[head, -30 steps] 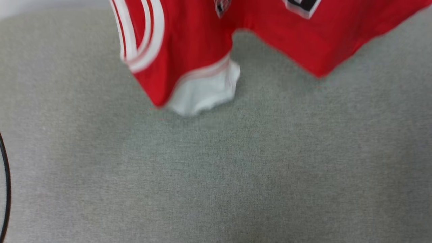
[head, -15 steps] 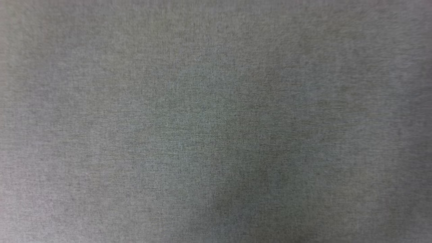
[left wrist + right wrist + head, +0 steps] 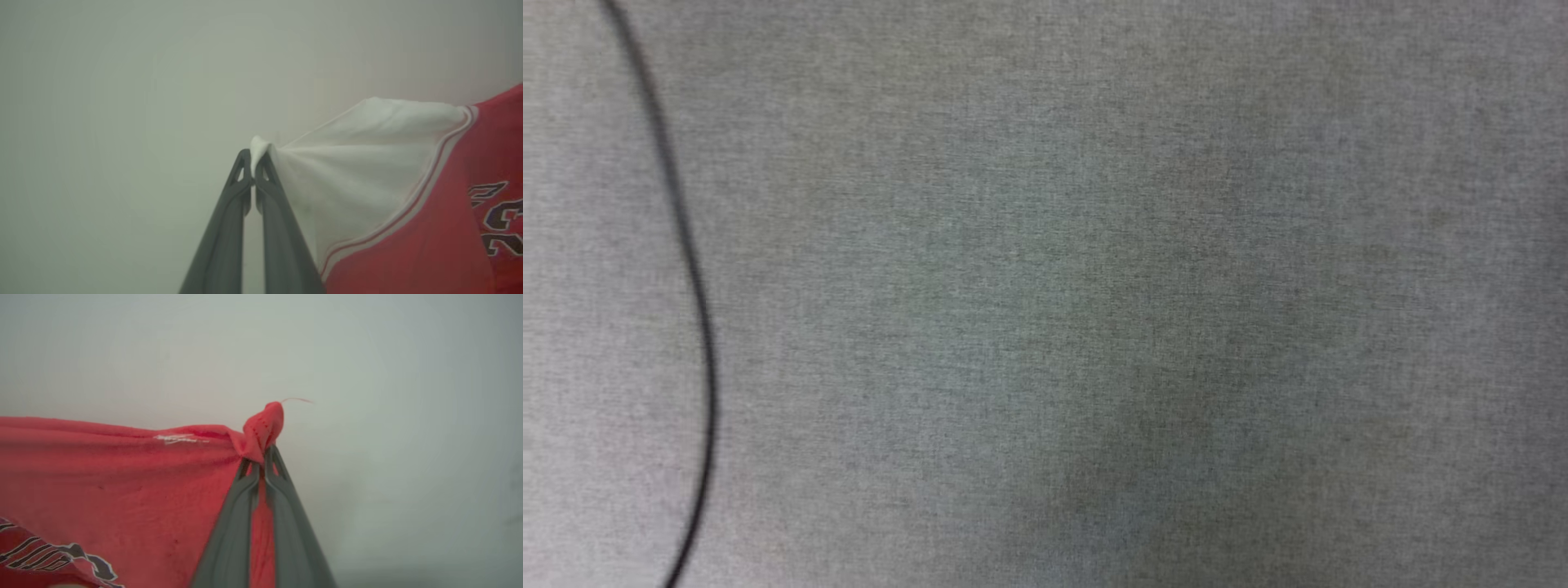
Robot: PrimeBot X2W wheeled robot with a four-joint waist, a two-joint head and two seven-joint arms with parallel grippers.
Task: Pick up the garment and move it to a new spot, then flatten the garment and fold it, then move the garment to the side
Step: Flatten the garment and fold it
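Observation:
The garment (image 3: 429, 228) is a red jersey with a white sleeve and black print, hanging to the right in the left wrist view. My left gripper (image 3: 254, 157) is shut on the tip of its white sleeve. In the right wrist view the garment (image 3: 122, 473) spreads to the left as red cloth with black print low down, and my right gripper (image 3: 261, 451) is shut on a bunched red corner of it. Both pinched corners stand against a pale blank background.
The head view looks down on a grey woven surface (image 3: 1094, 310). A thin black cable (image 3: 690, 269) curves down its left side.
The head camera has swung: the jersey at the top a second ago has left the head view, and the black cable has come in at the left.

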